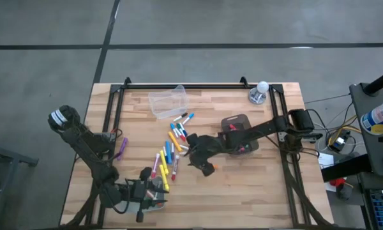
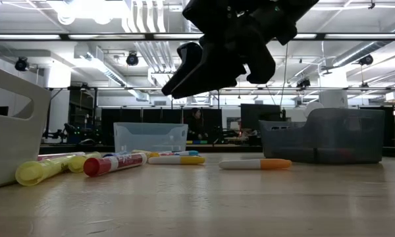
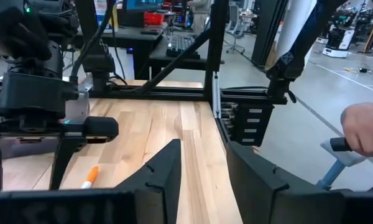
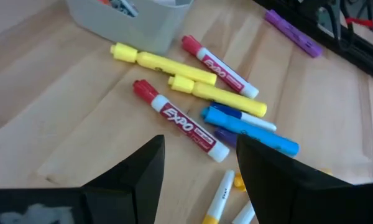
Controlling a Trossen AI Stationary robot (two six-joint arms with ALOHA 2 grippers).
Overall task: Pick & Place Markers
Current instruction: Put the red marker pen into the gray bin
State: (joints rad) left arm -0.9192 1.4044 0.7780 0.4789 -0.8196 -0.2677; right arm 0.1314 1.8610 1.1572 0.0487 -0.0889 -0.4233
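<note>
My right fingers stood apart and empty above the scattered markers.

My right gripper (image 1: pixel 206 168) hung over the pale wooden plank counter (image 1: pixel 255 191), its dark angular fingers (image 4: pixel 137 171) spread and touching nothing, with one orange-capped white marker (image 2: pixel 255 164) lying alone just beside it. The short, smooth plastic capped markers (image 1: pixel 169 153) in yellow, red, blue and pink lay loose mid-counter, between a clear plastic bin (image 1: pixel 166 102) and a grey plastic bin (image 1: pixel 239 131). My left gripper (image 1: pixel 147 191) waited at the counter's near edge, fingers (image 3: pixel 165 174) partly apart, holding nothing.
</note>
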